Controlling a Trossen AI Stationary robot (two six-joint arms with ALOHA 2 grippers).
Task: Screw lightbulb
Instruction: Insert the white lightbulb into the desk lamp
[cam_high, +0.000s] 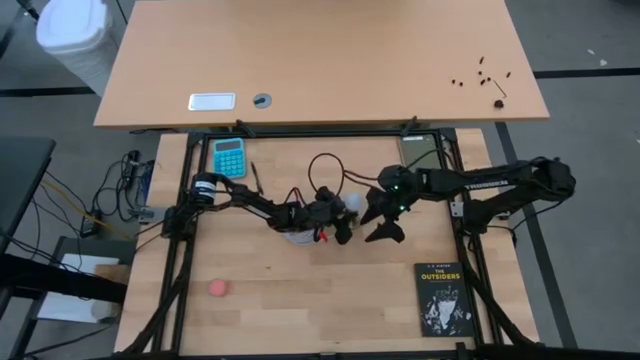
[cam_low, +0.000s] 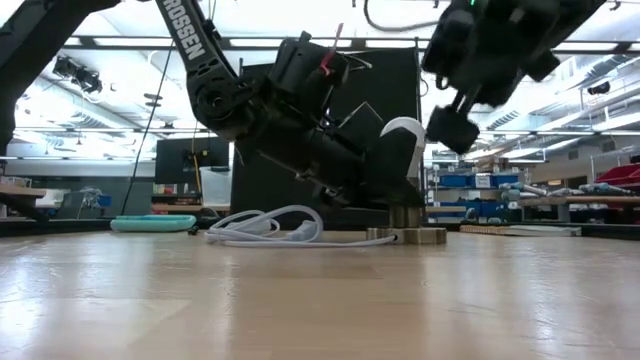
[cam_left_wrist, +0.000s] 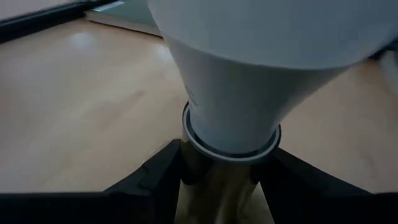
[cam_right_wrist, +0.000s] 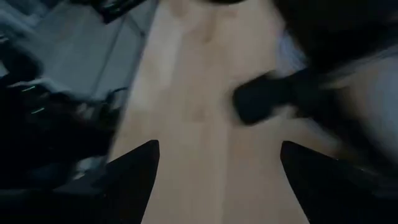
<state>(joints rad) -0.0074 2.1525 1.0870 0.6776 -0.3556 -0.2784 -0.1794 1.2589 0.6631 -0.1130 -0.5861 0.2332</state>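
The white lightbulb (cam_left_wrist: 249, 74) stands upright in a brass-coloured socket (cam_low: 405, 234) near the table's middle, its round base flat on the wood. In the high view the lightbulb (cam_high: 352, 205) shows between the two arms. My left gripper (cam_left_wrist: 221, 183) comes in low from the table's left and is shut on the socket just under the bulb. My right gripper (cam_high: 378, 222) hangs open in the air just to the right of the bulb and above it (cam_low: 455, 125), touching nothing. My left gripper pinches the socket's metal barrel (cam_left_wrist: 217, 186) between its two fingers (cam_left_wrist: 155, 183), right under the bulb's white collar. The fingers come from the table's left, slanting a little downward. The socket stays upright, with its base on the table and the bulb on top.
A white cord (cam_low: 265, 225) lies coiled left of the socket. A teal calculator (cam_high: 229, 157) lies at the far left, a red ball (cam_high: 219, 288) at the near left and a black book (cam_high: 443, 297) at the near right. Bare wood lies between them.
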